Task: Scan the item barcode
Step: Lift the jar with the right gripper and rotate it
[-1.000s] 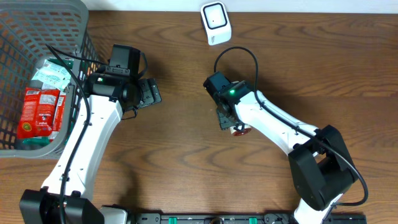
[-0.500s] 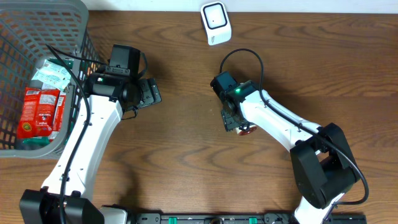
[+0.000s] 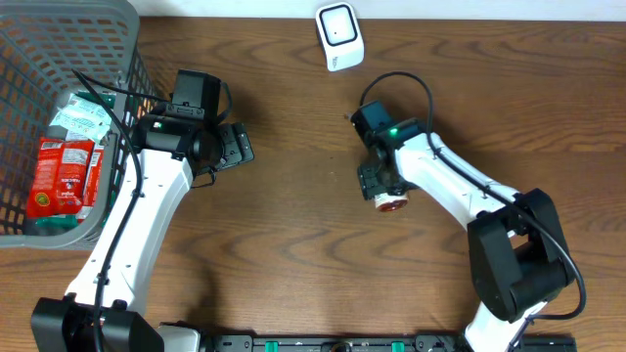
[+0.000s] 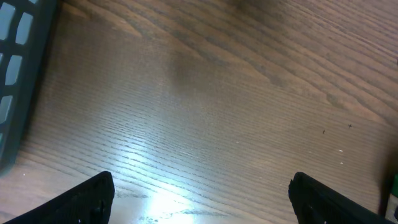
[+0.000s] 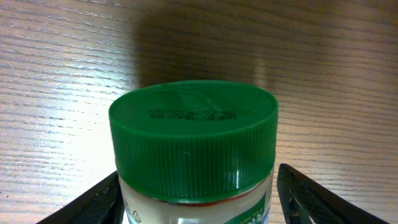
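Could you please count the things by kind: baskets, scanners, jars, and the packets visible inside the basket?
basket: 1
scanner: 1
jar, green lid: 1
packets seen in the basket: about 4, three red packets and a white packet
Total: about 7; the basket may hide more.

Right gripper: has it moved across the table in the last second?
Yes. The right gripper, holding the jar, shifted rightward, away from below the white scanner.
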`<state>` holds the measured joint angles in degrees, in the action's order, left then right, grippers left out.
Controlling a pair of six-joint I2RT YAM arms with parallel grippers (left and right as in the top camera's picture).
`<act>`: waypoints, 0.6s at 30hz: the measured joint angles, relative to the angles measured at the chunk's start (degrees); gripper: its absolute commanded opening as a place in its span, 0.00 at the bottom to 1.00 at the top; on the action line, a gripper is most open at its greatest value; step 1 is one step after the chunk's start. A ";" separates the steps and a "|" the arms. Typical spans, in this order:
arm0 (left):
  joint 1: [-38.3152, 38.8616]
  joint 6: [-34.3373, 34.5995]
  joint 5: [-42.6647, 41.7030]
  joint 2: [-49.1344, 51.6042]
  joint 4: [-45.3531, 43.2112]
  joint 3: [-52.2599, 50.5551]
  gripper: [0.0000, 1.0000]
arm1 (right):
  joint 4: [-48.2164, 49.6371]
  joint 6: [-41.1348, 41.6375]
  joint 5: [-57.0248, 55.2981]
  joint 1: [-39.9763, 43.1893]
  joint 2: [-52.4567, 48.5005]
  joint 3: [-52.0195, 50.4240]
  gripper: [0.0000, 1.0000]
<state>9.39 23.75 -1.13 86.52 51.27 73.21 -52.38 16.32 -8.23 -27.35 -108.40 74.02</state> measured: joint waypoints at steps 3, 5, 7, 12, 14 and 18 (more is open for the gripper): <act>0.00 0.00 0.00 0.00 -0.02 0.00 0.90 | 0.00 -0.46 1.20 1.22 0.00 0.00 0.75; 0.00 -0.02 0.00 0.00 -0.02 0.00 0.90 | -0.02 -0.52 1.84 1.92 0.00 0.00 0.77; 0.00 -0.02 0.00 0.00 0.00 0.00 0.90 | 0.00 -0.68 2.21 2.38 0.00 0.00 0.78; 0.00 -0.02 0.00 0.00 -0.02 0.00 0.90 | -0.31 -0.92 2.58 3.04 0.00 0.00 0.79; 0.00 0.00 0.00 0.00 -0.02 0.00 0.90 | -0.48 -1.09 2.64 3.21 0.00 0.00 0.79; 0.00 -0.02 0.00 0.00 -0.02 0.00 0.90 | -1.01 -1.53 2.71 3.67 0.00 0.00 0.80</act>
<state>9.39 23.73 -1.13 86.52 51.24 73.21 -53.39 14.79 -5.52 -23.68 -108.40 74.02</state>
